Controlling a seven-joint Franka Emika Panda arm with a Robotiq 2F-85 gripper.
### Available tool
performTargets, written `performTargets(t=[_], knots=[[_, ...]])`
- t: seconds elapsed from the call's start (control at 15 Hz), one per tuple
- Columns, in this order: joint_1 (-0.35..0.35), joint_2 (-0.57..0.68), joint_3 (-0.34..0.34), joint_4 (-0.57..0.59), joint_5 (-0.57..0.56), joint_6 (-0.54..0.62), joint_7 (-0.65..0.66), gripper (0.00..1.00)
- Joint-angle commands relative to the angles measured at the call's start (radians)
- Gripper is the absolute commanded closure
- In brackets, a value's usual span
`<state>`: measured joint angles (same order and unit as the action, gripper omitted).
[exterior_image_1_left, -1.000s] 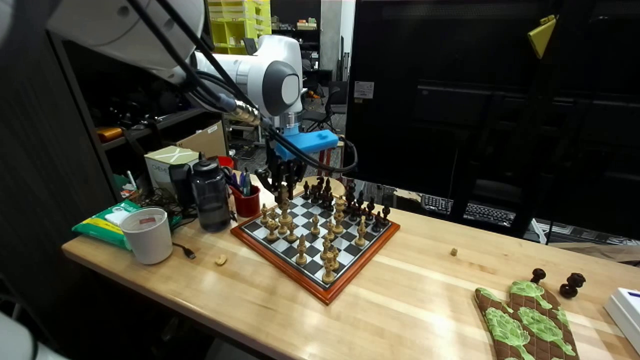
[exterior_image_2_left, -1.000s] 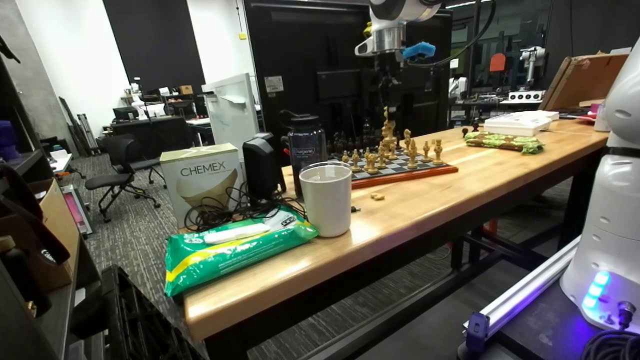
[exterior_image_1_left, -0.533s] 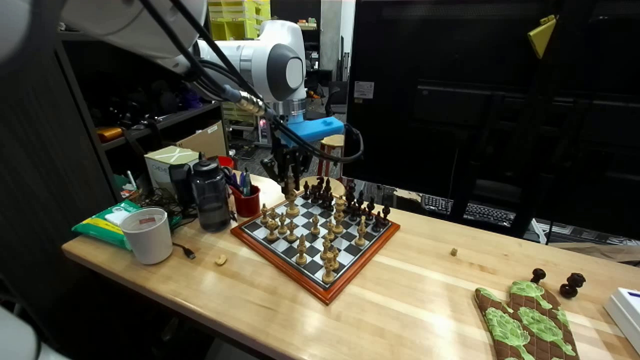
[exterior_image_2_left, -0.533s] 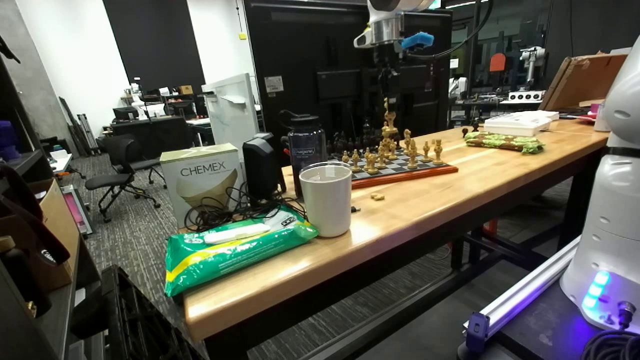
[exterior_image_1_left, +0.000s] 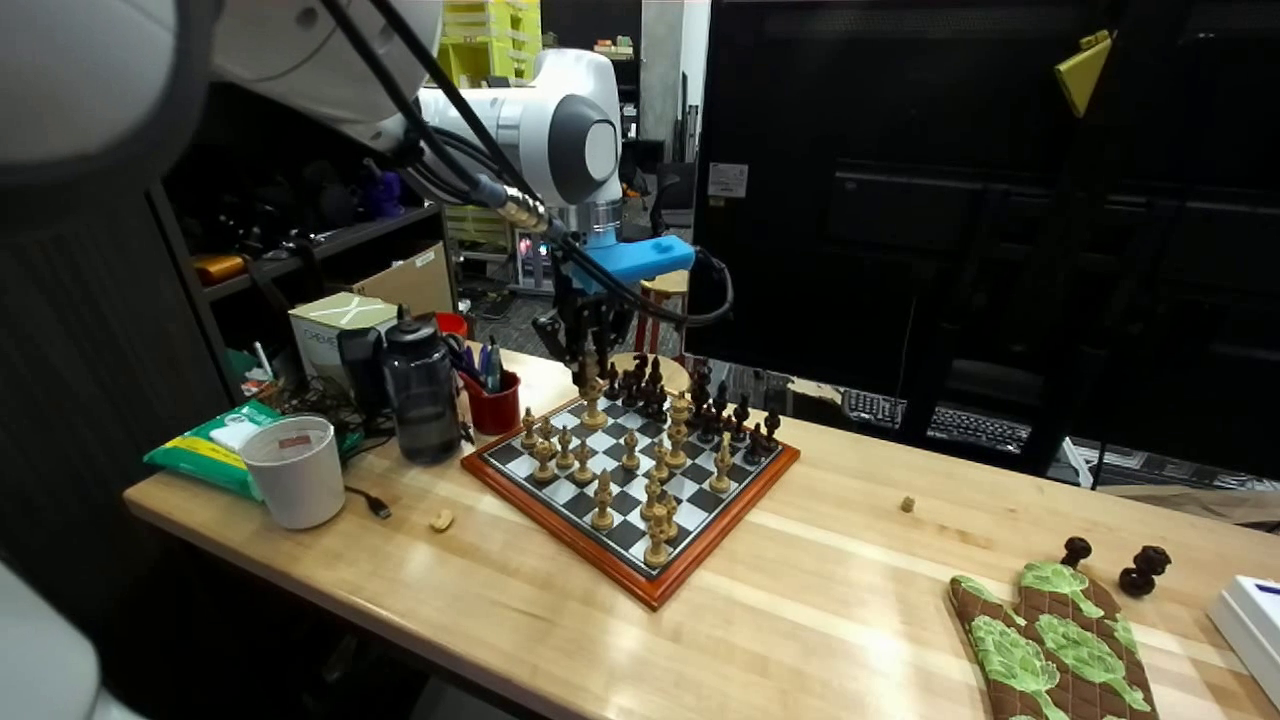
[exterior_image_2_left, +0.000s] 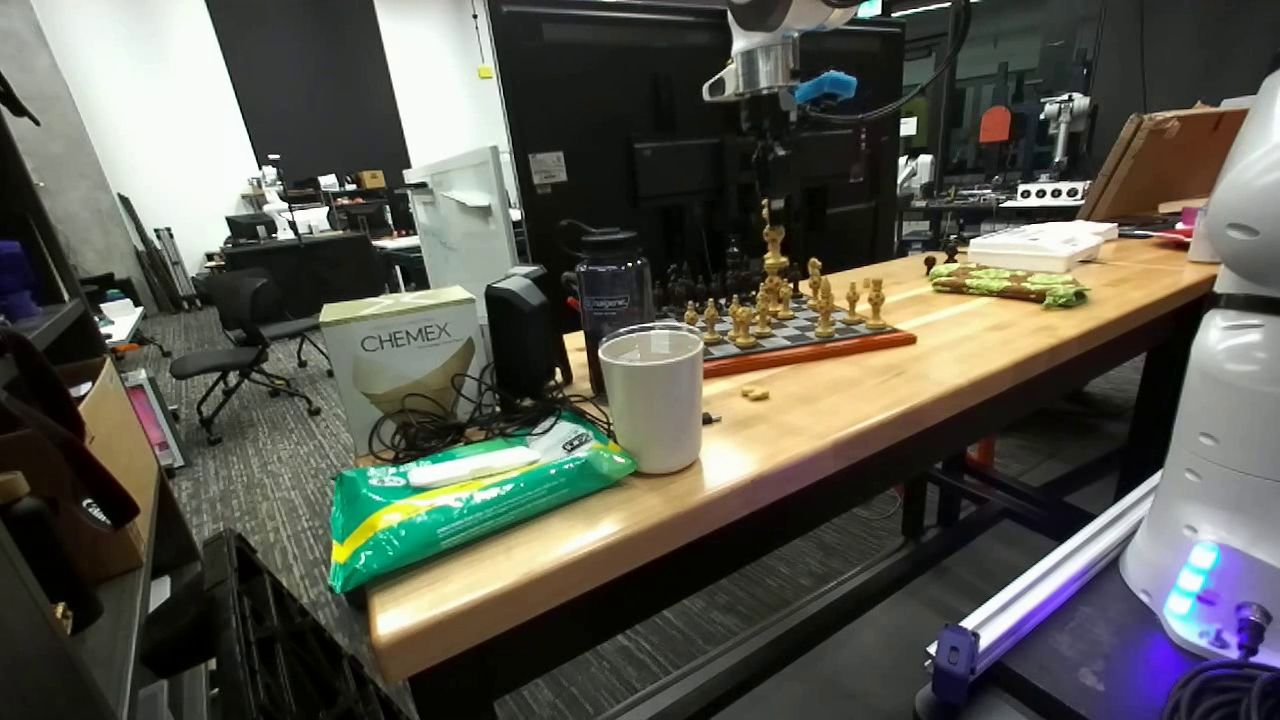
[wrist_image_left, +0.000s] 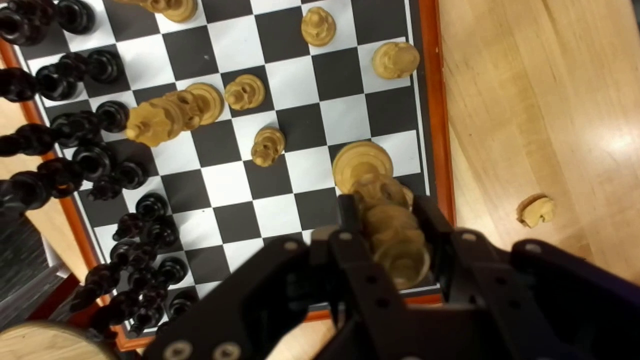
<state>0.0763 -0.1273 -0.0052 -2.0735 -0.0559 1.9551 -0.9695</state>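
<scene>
Pale wooden chess piece, gripped roughly upright.
Tall, with a broad round base, it shows right of centre in the wrist view.

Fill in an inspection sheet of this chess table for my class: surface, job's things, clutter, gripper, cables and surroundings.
Surface: light wooden table, carrying a red-framed chessboard.
Job's things: pale chess piece, apparently raised above the board; other pale pieces and dark pieces stand on it.
Clutter: white cup, green packet, dark bottle, red pen cup, Chemex box; oven mitt with two loose dark pieces by it.
Gripper: closed on the pale chess piece.
Cables: tangled black cables near the box; a black cable looping at the gripper.
Surroundings: large black panel behind the table; office chair.
</scene>
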Motion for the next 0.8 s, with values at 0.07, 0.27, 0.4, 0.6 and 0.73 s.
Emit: performTargets(t=[0.07, 0.27, 0.4, 0.6, 0.73], knots=[[-0.005, 0.035, 0.009, 0.048, 0.004, 0.013, 0.010, 0.92], [-0.005, 0.060, 0.012, 0.072, 0.012, 0.039, 0.006, 0.92], [-0.006, 0.079, 0.015, 0.090, 0.014, 0.050, 0.005, 0.92], [-0.007, 0.110, 0.021, 0.119, 0.009, 0.065, 0.007, 0.92], [-0.008, 0.133, 0.024, 0.140, 0.006, 0.071, 0.008, 0.92]])
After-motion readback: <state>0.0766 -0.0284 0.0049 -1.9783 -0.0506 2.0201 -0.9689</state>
